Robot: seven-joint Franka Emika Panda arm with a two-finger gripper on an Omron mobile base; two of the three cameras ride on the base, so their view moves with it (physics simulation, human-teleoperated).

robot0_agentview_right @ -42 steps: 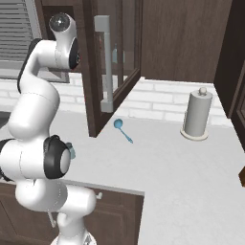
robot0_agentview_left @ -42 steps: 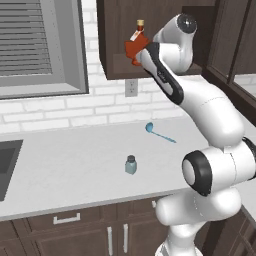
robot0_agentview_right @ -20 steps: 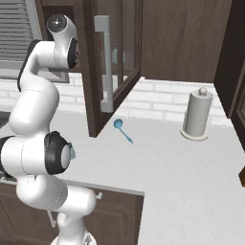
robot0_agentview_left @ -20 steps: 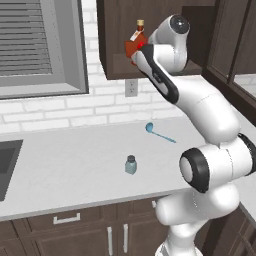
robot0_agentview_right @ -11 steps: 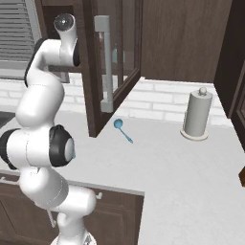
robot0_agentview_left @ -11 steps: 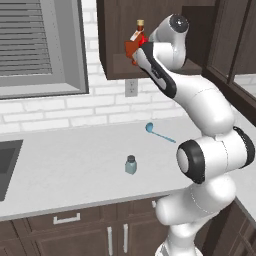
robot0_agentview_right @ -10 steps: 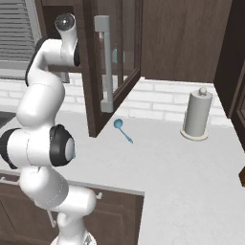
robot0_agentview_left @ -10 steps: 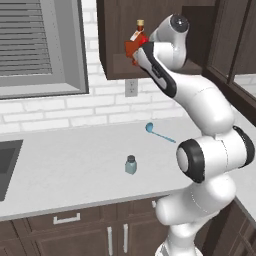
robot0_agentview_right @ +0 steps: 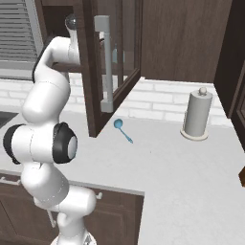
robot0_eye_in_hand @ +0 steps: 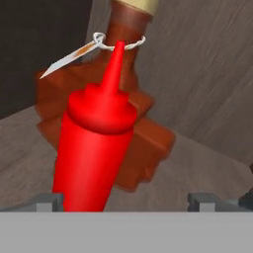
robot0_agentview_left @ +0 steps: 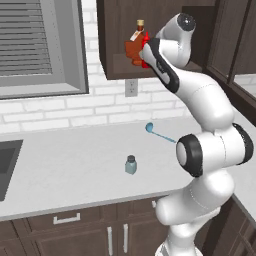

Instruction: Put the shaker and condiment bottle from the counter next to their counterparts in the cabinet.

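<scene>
The jaws [robot0_eye_in_hand: 121,200] stand wide open up inside the cabinet [robot0_agentview_left: 112,40], gripping nothing. In the hand view the two finger tips [robot0_eye_in_hand: 47,201] sit far apart at the bottom, and the condiment bottle [robot0_eye_in_hand: 96,143] stands between them, nearer the left tip, upright on the cabinet shelf [robot0_eye_in_hand: 197,163] and free of both fingers as far as I can tell. It is a slim, bright red squeeze bottle, widening to a rounded shoulder and then narrowing to a pointed red nozzle.

Just beyond the jaws, directly behind the red bottle and close against it, is the syrup bottle [robot0_eye_in_hand: 148,133]: orange-brown, maple-leaf shaped, with a tan cap and a white tag tied on a loop round its neck. From the left base view both bottles [robot0_agentview_left: 145,50] show side by side at the cabinet's lower edge, the red one partly hidden by the arm.

Well below the jaws, the shaker [robot0_agentview_left: 130,164] stands upright on the pale tabletop [robot0_agentview_left: 60,160]; it is small, pale blue-grey and translucent, with a dark grey cap. Farther back on the tabletop lies a blue spoon [robot0_agentview_left: 159,132], apart from the shaker. Off to the right side, a paper towel roll [robot0_agentview_right: 196,115] stands upright near the wall.
</scene>
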